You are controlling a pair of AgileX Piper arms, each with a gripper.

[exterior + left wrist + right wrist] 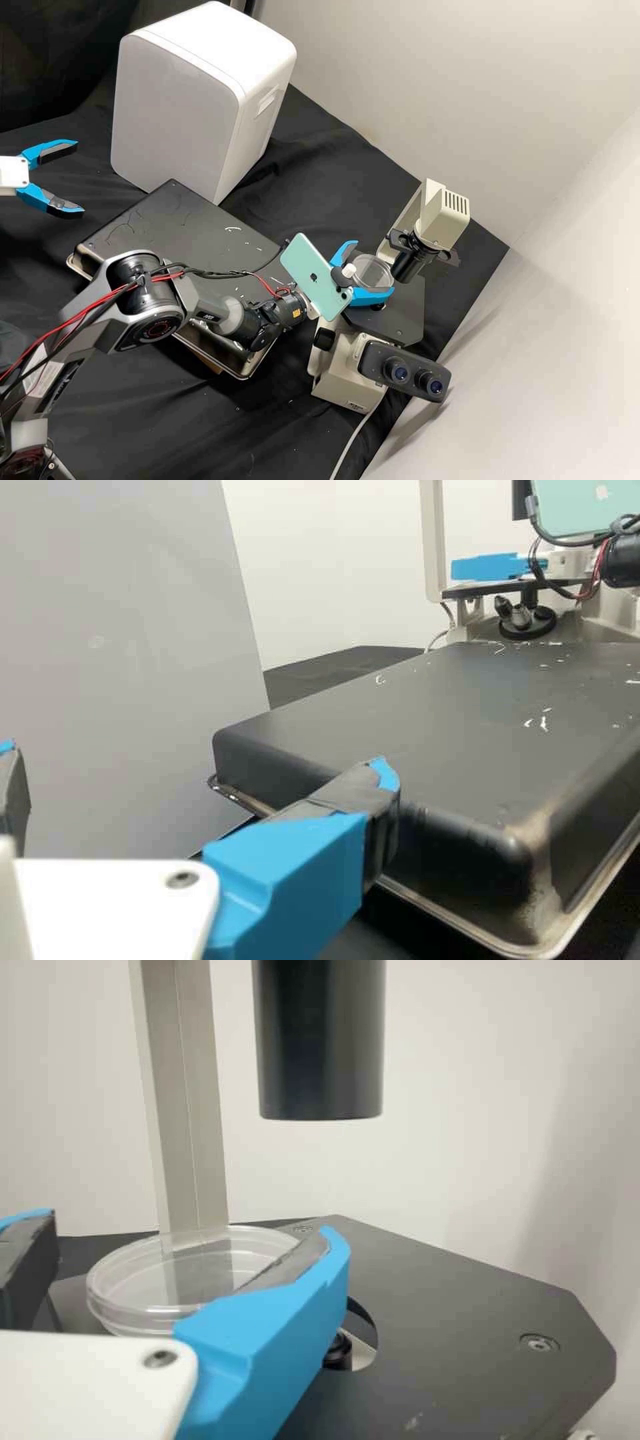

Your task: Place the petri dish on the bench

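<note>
Right fingers are open around the petri dish. One blue pad stands by its rim and the other sits at the opposite side, with a gap still showing, so that's not a grasp yet! The clear dish is between them over the black stage of the microscope, right under the dark cylinder hanging above. Whether the dish rests on the stage or is just off it, I cannot tell.

Just behind those fingers, a mint-green phone rides on the right arm's wrist, with red and black cables trailing back along the arm. The microscope stands at the right end of the bench, close to the pale wall, eyepieces facing the camera.

Over on the left, the left fingers are spread wide with nothing between them, hovering at the bench's left edge, well apart from the dish. Near them lies a black tray with a bright metal rim, flat on the dark cloth. A white box stands upright just beyond the tray.
</note>
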